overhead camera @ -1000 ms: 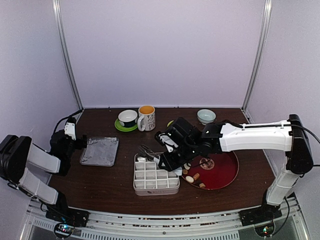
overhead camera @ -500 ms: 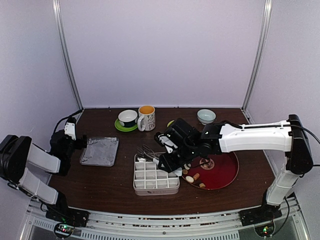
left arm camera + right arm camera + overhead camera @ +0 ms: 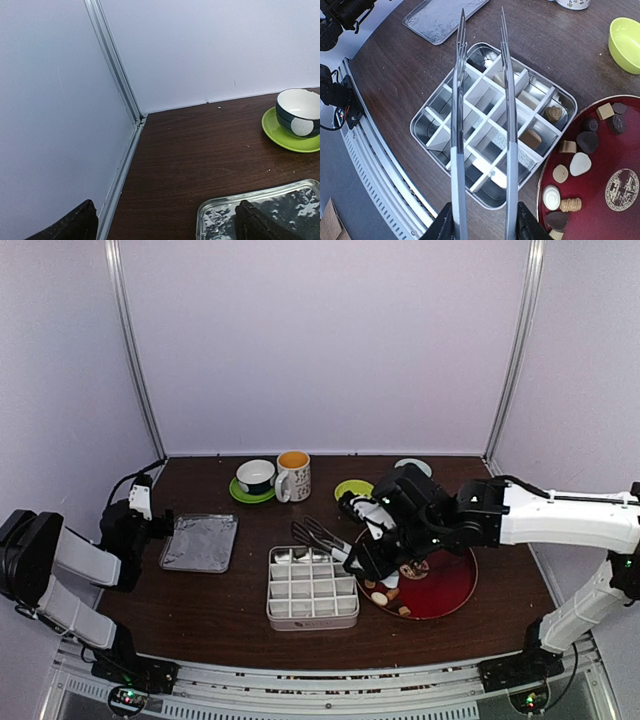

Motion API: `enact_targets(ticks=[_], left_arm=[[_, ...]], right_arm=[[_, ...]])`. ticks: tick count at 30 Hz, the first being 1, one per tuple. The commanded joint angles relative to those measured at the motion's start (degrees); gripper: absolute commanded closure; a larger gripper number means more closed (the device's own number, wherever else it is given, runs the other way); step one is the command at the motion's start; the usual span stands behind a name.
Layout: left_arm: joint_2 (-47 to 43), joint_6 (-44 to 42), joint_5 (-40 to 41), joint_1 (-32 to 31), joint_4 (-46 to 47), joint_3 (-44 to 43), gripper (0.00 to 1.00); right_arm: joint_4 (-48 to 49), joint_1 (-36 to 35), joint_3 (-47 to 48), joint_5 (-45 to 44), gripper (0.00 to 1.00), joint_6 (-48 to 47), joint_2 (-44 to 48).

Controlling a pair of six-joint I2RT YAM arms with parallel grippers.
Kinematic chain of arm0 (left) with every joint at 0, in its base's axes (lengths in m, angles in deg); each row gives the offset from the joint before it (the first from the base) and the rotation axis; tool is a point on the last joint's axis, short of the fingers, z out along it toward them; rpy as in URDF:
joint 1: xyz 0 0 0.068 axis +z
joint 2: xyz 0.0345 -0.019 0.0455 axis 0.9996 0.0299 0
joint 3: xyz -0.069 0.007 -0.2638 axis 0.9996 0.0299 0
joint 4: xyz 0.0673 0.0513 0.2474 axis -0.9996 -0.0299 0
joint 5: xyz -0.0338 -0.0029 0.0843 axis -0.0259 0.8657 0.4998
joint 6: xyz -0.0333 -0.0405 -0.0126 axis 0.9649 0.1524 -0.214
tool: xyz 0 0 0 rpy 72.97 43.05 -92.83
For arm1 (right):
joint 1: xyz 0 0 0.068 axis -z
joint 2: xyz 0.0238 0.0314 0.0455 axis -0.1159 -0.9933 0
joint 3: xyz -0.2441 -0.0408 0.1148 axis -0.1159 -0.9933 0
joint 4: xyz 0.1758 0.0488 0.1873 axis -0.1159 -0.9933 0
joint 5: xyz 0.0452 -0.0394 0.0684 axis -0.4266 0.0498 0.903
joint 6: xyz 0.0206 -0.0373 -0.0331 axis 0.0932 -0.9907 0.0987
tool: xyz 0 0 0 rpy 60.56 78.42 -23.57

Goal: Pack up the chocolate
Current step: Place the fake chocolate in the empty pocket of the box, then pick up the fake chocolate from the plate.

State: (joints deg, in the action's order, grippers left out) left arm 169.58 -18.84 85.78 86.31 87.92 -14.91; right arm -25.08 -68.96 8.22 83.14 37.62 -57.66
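Several small brown, dark and cream chocolates point(image 3: 580, 163) lie on the red plate point(image 3: 450, 590). Four more, such as the brown chocolate point(image 3: 531, 139), sit in cells along the far side of the divided metal box point(image 3: 312, 588). My right gripper point(image 3: 482, 225) is shut on the handles of metal tongs point(image 3: 506, 100). The tongs reach out above the box, their tips apart with nothing between them. From above, the right gripper point(image 3: 365, 555) hovers between box and plate. My left gripper point(image 3: 167, 222) stands open at the left edge of the foil tray point(image 3: 280, 210), holding nothing.
At the back stand a dark cup on a green saucer point(image 3: 256, 477), a patterned mug point(image 3: 293, 475), a small green bowl point(image 3: 352, 489) and a pale bowl point(image 3: 410, 466) partly behind the right arm. The foil tray point(image 3: 200, 543) lies left of the box.
My right arm has swung to the right and back, carrying the tongs from over the box's left part towards the plate side. The left arm has not moved.
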Motion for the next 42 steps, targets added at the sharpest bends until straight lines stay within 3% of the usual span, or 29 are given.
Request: enact_targets(ticks=[1, 11, 18, 27, 42], left_arm=[[0.1, 0.0, -0.1, 0.4, 3.6, -0.9, 0.02], [0.1, 0.0, -0.1, 0.4, 3.6, -0.9, 0.02], [0.1, 0.0, -0.1, 0.4, 3.6, -0.9, 0.02], [0.1, 0.0, -0.1, 0.4, 3.6, -0.9, 0.02], [0.1, 0.0, -0.1, 0.4, 3.6, -0.9, 0.02]], right_arm=[[-4.5, -0.3, -2.7, -2.2, 0.63, -1.0, 5.9], [-11.3, -0.2, -9.9, 0.8, 0.63, 0.7, 16.8], [-22.2, -0.3, -10.4, 1.4, 0.62, 0.7, 21.2], [-32.4, -0.2, -10.2, 0.0, 0.62, 0.7, 22.7], [-38.3, 1.0, -10.4, -2.1, 0.62, 0.3, 23.8]])
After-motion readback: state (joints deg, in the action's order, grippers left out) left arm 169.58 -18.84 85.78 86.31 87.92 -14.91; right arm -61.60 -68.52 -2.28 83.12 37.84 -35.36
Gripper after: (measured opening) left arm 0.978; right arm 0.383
